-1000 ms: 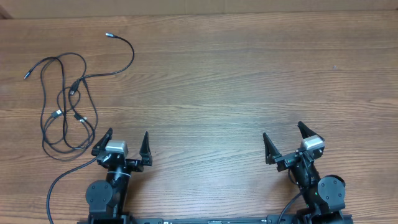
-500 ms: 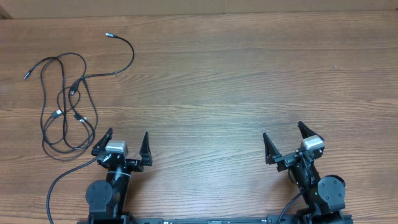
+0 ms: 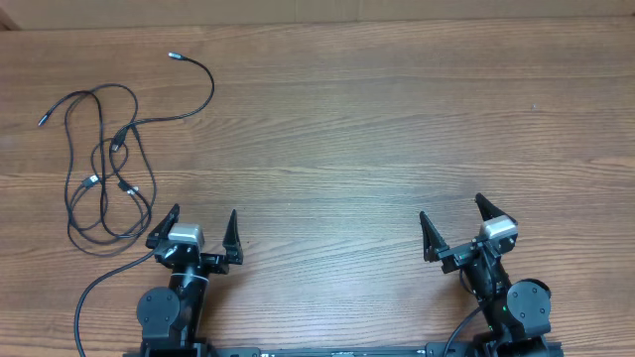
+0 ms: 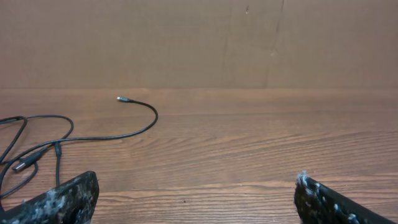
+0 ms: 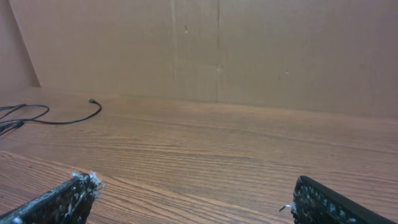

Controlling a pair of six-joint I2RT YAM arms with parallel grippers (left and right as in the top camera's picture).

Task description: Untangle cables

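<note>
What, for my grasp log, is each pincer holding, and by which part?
Nothing is held. The left pincer and the right pincer both stand open and empty; the cables lie apart from both.

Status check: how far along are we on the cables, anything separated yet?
Done: nothing visible. The cables lie in one overlapping bundle of loops at the far left of the table, with only two plug ends trailing free. In hand: nothing. The left end effector and right end effector are both open and empty at the near edge. Left: the whole untangling, probably starting with the left end effector, which sits nearest.
</note>
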